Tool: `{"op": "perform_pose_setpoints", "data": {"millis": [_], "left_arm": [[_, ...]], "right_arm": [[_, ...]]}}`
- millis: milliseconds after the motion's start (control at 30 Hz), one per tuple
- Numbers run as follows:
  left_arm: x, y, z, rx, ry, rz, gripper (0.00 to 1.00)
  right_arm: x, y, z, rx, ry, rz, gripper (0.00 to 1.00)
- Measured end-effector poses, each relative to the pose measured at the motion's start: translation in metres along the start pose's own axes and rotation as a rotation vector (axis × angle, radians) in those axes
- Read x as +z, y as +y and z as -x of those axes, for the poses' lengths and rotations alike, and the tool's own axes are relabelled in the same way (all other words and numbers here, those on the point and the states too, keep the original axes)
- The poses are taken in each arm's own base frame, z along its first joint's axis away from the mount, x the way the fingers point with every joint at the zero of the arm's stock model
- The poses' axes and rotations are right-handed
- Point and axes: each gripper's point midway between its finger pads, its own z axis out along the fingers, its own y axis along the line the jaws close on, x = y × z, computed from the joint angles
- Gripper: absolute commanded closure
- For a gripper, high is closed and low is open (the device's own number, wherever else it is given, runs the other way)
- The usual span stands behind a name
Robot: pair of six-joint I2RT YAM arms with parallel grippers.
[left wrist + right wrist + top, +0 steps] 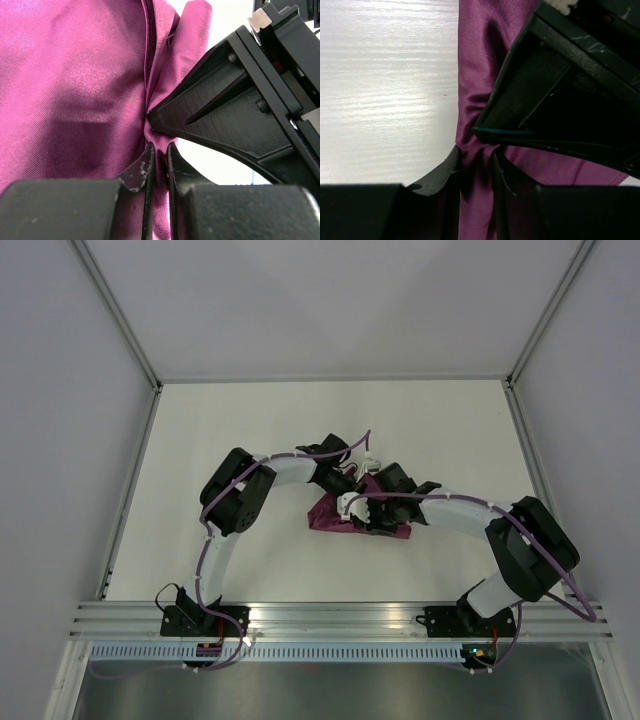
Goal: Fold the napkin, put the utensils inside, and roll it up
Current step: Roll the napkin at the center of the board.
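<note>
We judge the folding of the napkin (328, 518) to be in hand, with no utensils showing, so the next move calls for both arms to let go of the pinched cloth. The left gripper (160, 150) is clamped on a thin pleat, and the right gripper (476, 161) nips a puckered gather. The cloth lies bunched, glossy plum, near the middle of the table (250, 430).

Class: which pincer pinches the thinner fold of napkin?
The left pincer: its jaws nearly meet on the napkin; the right pincer spans a thicker bunch.
</note>
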Motion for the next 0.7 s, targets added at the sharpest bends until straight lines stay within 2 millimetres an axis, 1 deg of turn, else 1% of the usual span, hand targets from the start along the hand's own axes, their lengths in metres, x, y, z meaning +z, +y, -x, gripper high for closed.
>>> {"op": "perform_pose_setpoints", "data": {"millis": [33, 67, 167, 267, 400, 533, 600, 633, 700], "left_arm": [[0.0, 0.0, 0.0, -0.002, 0.001, 0.001, 0.87], [-0.001, 0.0, 0.0, -0.004, 0.003, 0.004, 0.81], [-0.002, 0.002, 0.0, -0.011, 0.006, 0.016, 0.7], [-0.008, 0.006, 0.002, -0.022, 0.006, 0.051, 0.64], [-0.02, 0.013, 0.008, -0.025, -0.003, 0.129, 0.62], [-0.043, 0.028, 0.026, -0.026, -0.045, 0.24, 0.61], [-0.061, 0.039, 0.039, -0.027, -0.081, 0.317, 0.59], [-0.074, 0.045, 0.047, -0.029, -0.108, 0.371, 0.59], [-0.094, 0.051, 0.06, -0.027, -0.149, 0.441, 0.59]], "right_arm": [[0.0, 0.0, 0.0, 0.002, 0.003, 0.005, 0.89], [0.0, 0.0, 0.0, 0.005, 0.008, 0.011, 0.89], [0.002, -0.001, 0.001, 0.014, 0.022, 0.034, 0.91], [0.003, -0.002, 0.002, 0.027, 0.036, 0.059, 0.92], [0.005, -0.005, 0.004, 0.061, 0.04, 0.095, 0.92], [0.005, -0.009, 0.003, 0.136, 0.04, 0.156, 0.92], [0.005, -0.01, 0.003, 0.182, 0.034, 0.197, 0.92], [0.004, -0.01, 0.003, 0.206, 0.032, 0.218, 0.92], [0.004, -0.011, 0.003, 0.249, 0.022, 0.262, 0.92]]}}
